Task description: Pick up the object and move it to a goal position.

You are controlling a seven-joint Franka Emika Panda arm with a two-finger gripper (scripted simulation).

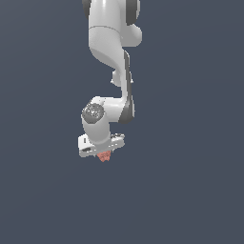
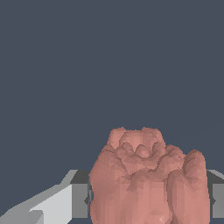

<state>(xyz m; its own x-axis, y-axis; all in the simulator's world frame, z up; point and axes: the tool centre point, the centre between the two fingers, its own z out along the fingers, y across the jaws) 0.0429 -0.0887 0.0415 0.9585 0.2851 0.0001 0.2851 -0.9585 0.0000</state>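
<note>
The object (image 2: 148, 179) is a small, lumpy, pink-red blob with lots of bumps on it. It is sitting right between the two fingers of the gripper (image 1: 104, 153). In the wrist view the blob is looking very big because the camera is so close to it. It is filling the gap between the fingers (image 2: 78, 200), and a grey finger is showing on each side of it. Both fingers are pressing up against the blob's sides, so the gripper is closed part way and is squeezing the blob. It is holding nothing else.

In the exterior view the blob (image 1: 104, 157) is peeking out just under the white gripper. Only a little bit of it is showing there, and it is much smaller than the gripper. The fingers themselves are too small to make out in that view.

The gripper is pointing down, and the blob is hanging at its tip. Above the gripper the white robot arm (image 1: 112, 52) is bending and going up out of the picture. A round grey cap (image 1: 93, 112) is showing on the joint just above the gripper.

All around the gripper and the blob there is only flat dark blue-grey. I cannot tell if the blob is touching any floor or is up in the air.
</note>
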